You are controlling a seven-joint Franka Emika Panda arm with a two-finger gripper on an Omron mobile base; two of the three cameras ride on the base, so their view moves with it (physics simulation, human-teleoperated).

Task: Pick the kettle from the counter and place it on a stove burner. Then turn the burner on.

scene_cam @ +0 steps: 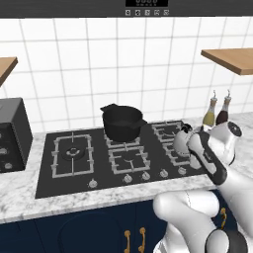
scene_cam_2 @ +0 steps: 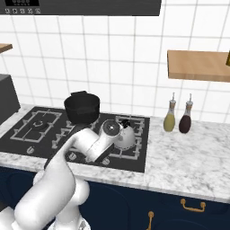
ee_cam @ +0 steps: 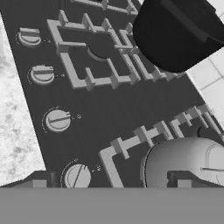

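Note:
The shiny silver kettle [scene_cam: 182, 140] [scene_cam_2: 126, 137] stands upright on the front right burner of the black cooktop [scene_cam: 99, 170], its dark lid knob on top. My gripper [ee_cam: 111, 183] hovers low beside the kettle [ee_cam: 188, 159], toward the cooktop's front edge, and is open. Its fingertips are wide apart, with cooktop, a burner knob [ee_cam: 77, 176], part of a grate and the edge of the kettle's body between them. The right fingertip [ee_cam: 183, 181] lies in front of the kettle's body. The marbled counter [scene_cam_2: 193, 152] stretches to the right of the cooktop.
A black cast-iron pot [scene_cam: 122, 122] [scene_cam_2: 81, 108] [ee_cam: 175, 35] sits on a back burner. A row of knobs [ee_cam: 57, 120] runs along the cooktop's front. Two slim bottles [scene_cam_2: 169, 117] [scene_cam_2: 185, 120] stand by the wall on the right. A dark appliance [scene_cam: 10, 138] sits at the far left.

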